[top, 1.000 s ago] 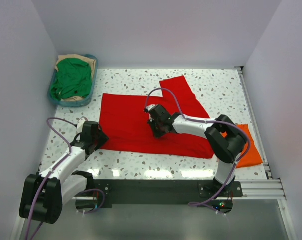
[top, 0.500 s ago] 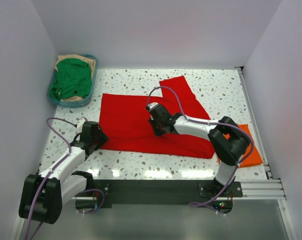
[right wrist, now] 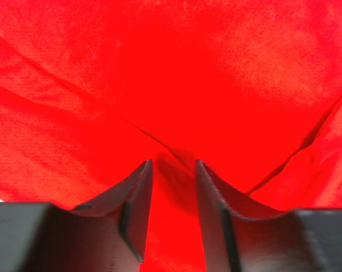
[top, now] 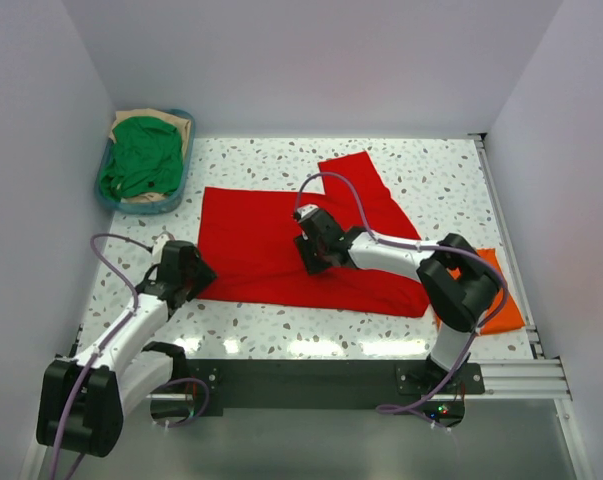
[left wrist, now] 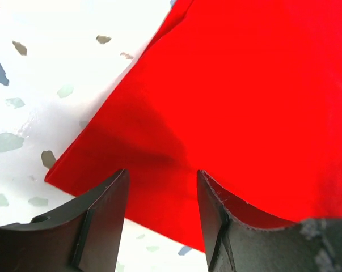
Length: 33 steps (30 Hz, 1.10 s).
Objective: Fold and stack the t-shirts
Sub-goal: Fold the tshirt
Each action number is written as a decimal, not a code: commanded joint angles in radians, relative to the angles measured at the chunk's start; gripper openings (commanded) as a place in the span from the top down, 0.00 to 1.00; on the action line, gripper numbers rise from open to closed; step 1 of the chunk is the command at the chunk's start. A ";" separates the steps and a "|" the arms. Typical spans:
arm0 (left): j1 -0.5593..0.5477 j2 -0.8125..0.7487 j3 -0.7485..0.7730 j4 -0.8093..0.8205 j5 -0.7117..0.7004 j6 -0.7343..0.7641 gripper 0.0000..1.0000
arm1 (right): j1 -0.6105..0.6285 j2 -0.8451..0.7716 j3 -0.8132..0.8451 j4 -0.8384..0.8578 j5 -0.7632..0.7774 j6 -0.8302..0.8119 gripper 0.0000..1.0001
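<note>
Left of the left gripper the table lies bare up to the left wall. Its jaws stand apart over the near left corner of the red t-shirt, with cloth ahead and to its right. Farther off on its left, the teal basket, heaped with a green t-shirt, fills the far corner. The right gripper sits low on the red cloth, which spreads on every side of it. The right arm lies across the cloth to its right. Nearer the base, an orange t-shirt lies by the right wall. Beyond the red cloth, bare table runs to the back wall.
</note>
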 commanded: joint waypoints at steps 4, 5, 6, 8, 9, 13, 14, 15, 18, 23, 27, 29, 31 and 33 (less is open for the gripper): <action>-0.004 -0.027 0.189 -0.090 -0.085 0.033 0.43 | 0.001 -0.139 -0.026 0.055 0.020 0.045 0.52; -0.004 0.011 0.206 -0.096 -0.104 0.033 0.43 | 0.001 -0.152 -0.042 0.056 0.031 0.074 0.52; -0.004 0.032 0.223 -0.099 -0.120 0.033 0.44 | 0.002 -0.181 -0.050 0.058 0.046 0.088 0.52; -0.004 0.107 0.263 -0.096 -0.147 0.032 0.45 | 0.002 -0.210 -0.084 0.064 0.048 0.133 0.53; -0.004 0.134 0.291 -0.097 -0.163 0.032 0.45 | 0.002 -0.236 -0.098 0.067 0.037 0.152 0.53; -0.005 0.267 0.343 -0.085 -0.206 0.026 0.47 | 0.004 -0.309 -0.177 0.096 0.018 0.207 0.53; -0.004 0.284 0.351 -0.080 -0.215 0.021 0.48 | 0.002 -0.323 -0.205 0.098 0.015 0.212 0.53; -0.004 0.301 0.366 -0.076 -0.220 0.018 0.48 | 0.002 -0.337 -0.219 0.101 0.014 0.216 0.53; -0.004 0.370 0.395 -0.070 -0.235 0.009 0.50 | 0.004 -0.382 -0.270 0.108 -0.006 0.235 0.54; -0.004 0.465 0.432 -0.050 -0.238 -0.004 0.55 | 0.002 -0.448 -0.366 0.138 -0.021 0.270 0.54; -0.004 0.520 0.466 -0.050 -0.237 -0.013 0.58 | 0.004 -0.478 -0.426 0.144 -0.023 0.284 0.54; -0.004 0.543 0.475 -0.050 -0.238 -0.016 0.60 | 0.004 -0.495 -0.458 0.147 -0.021 0.292 0.54; -0.004 0.565 0.480 -0.048 -0.240 -0.016 0.61 | 0.002 -0.500 -0.475 0.150 -0.023 0.299 0.55; -0.004 0.577 0.484 -0.050 -0.240 -0.019 0.62 | 0.004 -0.508 -0.495 0.154 -0.025 0.302 0.55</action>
